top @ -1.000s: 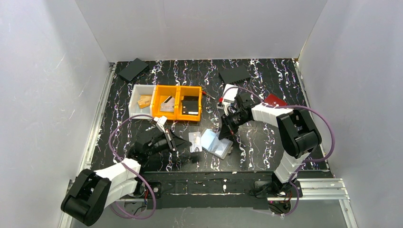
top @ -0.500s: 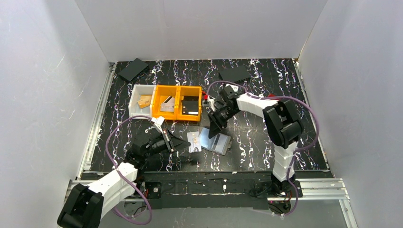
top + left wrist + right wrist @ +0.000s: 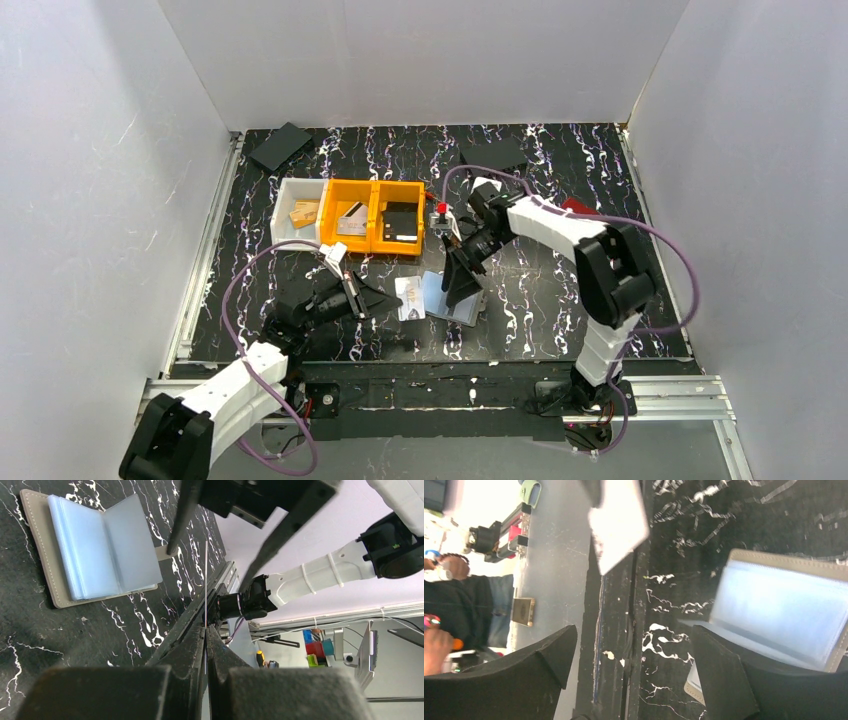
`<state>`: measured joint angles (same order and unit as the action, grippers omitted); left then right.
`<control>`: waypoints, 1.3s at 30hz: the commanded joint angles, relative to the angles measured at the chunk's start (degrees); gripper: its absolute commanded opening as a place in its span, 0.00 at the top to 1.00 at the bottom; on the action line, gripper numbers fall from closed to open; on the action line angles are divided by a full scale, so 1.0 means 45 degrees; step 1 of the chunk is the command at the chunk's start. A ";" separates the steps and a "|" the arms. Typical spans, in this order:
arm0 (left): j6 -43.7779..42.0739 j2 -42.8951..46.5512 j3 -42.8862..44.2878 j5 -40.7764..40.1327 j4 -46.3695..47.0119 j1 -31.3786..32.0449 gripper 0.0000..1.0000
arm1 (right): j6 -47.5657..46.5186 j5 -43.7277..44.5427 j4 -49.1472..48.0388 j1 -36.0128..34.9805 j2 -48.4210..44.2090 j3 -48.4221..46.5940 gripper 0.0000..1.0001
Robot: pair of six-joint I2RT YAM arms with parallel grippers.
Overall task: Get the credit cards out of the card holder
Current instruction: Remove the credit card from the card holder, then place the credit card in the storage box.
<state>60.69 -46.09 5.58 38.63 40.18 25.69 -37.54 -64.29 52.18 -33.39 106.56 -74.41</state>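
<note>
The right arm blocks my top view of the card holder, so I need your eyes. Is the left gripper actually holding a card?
Observer: Yes. In the left wrist view the left gripper is shut on a thin credit card, seen edge-on.
Operator: Has the right gripper got anything?
Observer: No. Its wrist view shows the right gripper open and empty.
Operator: Is the card holder open?
Observer: Yes. The card holder lies open on the table, with its pale blue sleeves facing up.
</note>
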 commanded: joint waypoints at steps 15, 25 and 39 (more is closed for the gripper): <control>-0.1133 -0.1391 0.2213 -0.2184 0.0036 0.2464 1.00 | 0.9175 -0.1427 -1.1480 0.0946 -0.4453 0.4993 0.06; -0.0976 -0.1368 0.2294 -0.3259 0.0307 0.3025 1.00 | 1.5152 -0.1337 -1.8353 0.0932 -0.4852 0.6621 0.16; -0.0953 -0.1249 0.2488 -0.3694 0.0397 0.3177 0.98 | 1.5851 -0.1933 -1.9186 0.0461 -0.4594 0.6524 0.99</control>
<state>57.01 -52.64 14.31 23.42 40.62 39.81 33.47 -70.72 -31.31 -30.94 86.70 -44.49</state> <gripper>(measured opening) 0.009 0.101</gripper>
